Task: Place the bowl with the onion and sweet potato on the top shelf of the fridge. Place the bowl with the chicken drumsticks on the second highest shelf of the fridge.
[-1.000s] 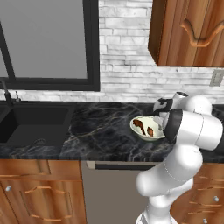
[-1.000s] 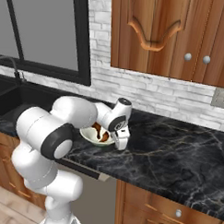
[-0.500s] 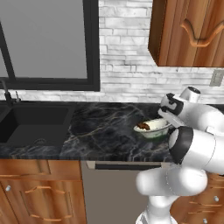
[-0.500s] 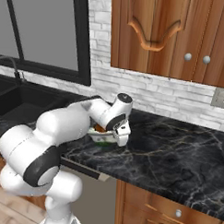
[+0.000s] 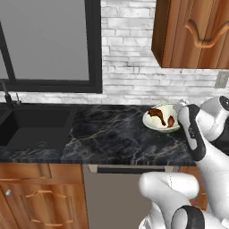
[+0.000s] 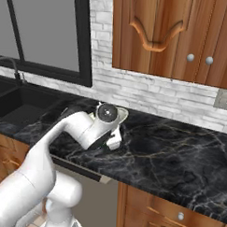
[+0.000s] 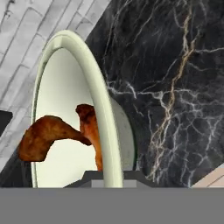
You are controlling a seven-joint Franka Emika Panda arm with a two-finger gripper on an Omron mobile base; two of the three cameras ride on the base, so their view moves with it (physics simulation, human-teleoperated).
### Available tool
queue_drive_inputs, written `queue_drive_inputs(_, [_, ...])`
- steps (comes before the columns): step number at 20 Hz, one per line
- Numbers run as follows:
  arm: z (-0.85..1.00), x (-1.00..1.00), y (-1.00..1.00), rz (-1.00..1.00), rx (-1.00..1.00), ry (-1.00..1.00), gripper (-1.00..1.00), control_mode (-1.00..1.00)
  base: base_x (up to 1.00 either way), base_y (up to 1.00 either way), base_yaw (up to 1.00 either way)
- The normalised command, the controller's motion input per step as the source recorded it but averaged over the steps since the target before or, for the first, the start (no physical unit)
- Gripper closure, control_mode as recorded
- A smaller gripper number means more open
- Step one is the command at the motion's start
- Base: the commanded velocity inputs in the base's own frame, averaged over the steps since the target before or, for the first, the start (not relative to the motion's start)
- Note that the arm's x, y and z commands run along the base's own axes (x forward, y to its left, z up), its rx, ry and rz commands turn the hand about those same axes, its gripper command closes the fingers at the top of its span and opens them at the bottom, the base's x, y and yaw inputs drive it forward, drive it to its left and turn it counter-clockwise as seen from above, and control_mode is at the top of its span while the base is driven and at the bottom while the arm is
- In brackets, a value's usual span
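Note:
A pale green-white bowl (image 5: pixel 161 120) holding two reddish-brown chicken drumsticks (image 5: pixel 157 113) hangs tilted just above the black marble counter (image 5: pixel 112 134). My gripper (image 5: pixel 180 115) is shut on the bowl's right rim. In the hand view the rim (image 7: pixel 92 83) runs upright between my fingertips (image 7: pixel 89 178), and the chicken drumsticks (image 7: pixel 48 136) lie against the bowl's inside. From the right base view my hand (image 6: pixel 108 116) covers most of the bowl. The fridge, its shelves and the bowl with the onion and sweet potato are out of view.
A dark sink (image 5: pixel 31 127) with a faucet (image 5: pixel 6 95) lies at the counter's left end under a large window. Brown wall cabinets (image 6: pixel 170 38) hang above the white brick backsplash. A wall outlet (image 6: pixel 222 98) sits at the right.
The gripper has shut on the bowl's rim. The bowl has been lifted off the counter, carried slightly right and tilted a little.

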Motion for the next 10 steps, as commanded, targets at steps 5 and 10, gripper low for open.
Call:
queue_drive_inputs(5, [0.58, -1.0, 0.19, -0.03, 0.01, -0.46, 1.0, -1.0, 0.0, 0.0, 0.0])
queue_drive_inputs(10, [0.07, -0.2, 0.05, 0.03, 0.01, -0.07, 1.0, 1.0, -0.62, 0.33, 0.52])
